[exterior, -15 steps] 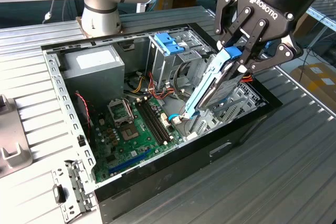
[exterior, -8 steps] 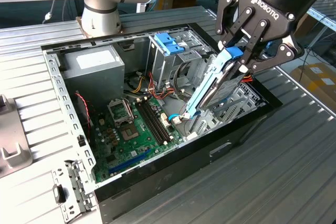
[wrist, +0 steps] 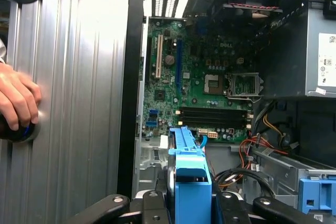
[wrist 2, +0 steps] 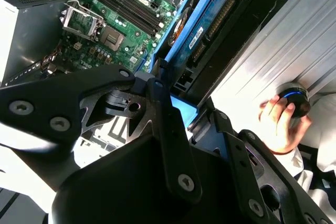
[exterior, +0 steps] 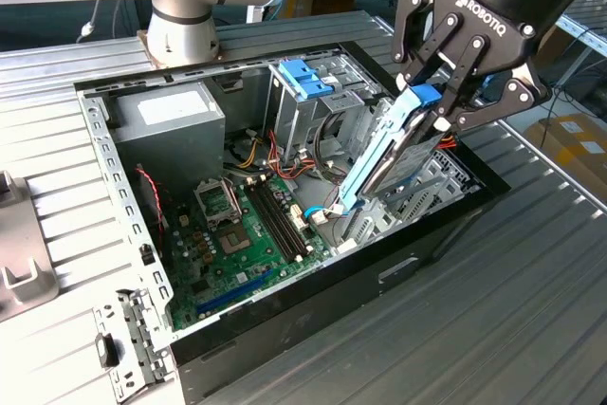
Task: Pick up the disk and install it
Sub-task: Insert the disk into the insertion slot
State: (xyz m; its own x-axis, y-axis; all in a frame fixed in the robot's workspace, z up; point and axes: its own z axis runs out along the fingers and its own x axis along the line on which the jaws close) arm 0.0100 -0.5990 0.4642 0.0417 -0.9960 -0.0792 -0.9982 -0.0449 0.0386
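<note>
So the tool [exterior: 432, 113] is closed on the upper end of the disk [exterior: 389, 158], with a finger on either side gripping it. The disk is steeply tilted. Its blue-capped end is up high, and the lower end dips into the open computer case [exterior: 379, 263], on the exterior view's right side of the case, just past the motherboard [exterior: 242, 234]. I can't tell if the low end touches the metal underneath. In the first wrist view you're looking straight down its blue edge toward the board.

The grey power supply [exterior: 171, 125] sits in the far corner on the exterior view's left. The blue latch [exterior: 305, 76] is on top of the drive cage beside it, apart from the disk. The case lies on its side on the ribbed metal bench [exterior: 493, 329]. Both wrist views catch a person's hand [wrist 2: 278, 124] on a round black knob [wrist 2: 295, 102] on the bench beside the case.
</note>
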